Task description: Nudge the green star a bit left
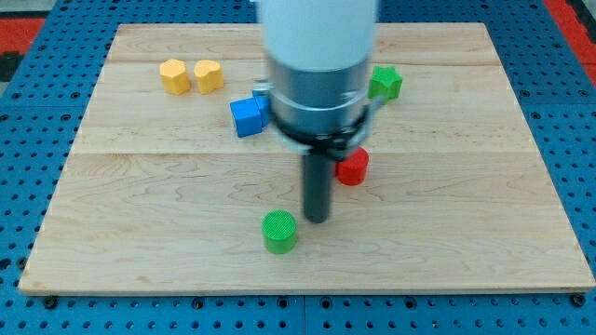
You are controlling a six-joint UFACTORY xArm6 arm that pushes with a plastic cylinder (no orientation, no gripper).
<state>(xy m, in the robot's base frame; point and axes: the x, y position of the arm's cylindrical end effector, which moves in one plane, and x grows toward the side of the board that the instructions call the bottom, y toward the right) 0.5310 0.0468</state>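
Green star [385, 83] sits near the view's top, right of centre on the bench [140, 186], partly hidden behind my arm housing. Only its right portion shows, so I can't call any edge contact on its left side.

Progress: nudge not started, as far as I can judge. My tip [318, 221] is well apart from the star, down toward the view's bottom and left of it. To push it left I need to get to the star's right side first. All of that is still to do.

Orientation: the star is roughly equal in all directions, so no real long axis. One point seems to face the view's upper right, but blur and occlusion make that a guess.

End effector: plain rod, nothing to open or close, holding nothing. Tip is on the bench just right of and above the green cylinder [279, 231], close but probably not touching.

Outward from the star:
- red block [353, 167], below the star, just right of my rod, shape partly hidden
- blue block [247, 116], left of the arm, a second blue piece looks tucked behind it
- two yellow blocks [174, 75] [209, 74], side by side near the view's top left

Risk call: the red block lies on the direct route up to the star.
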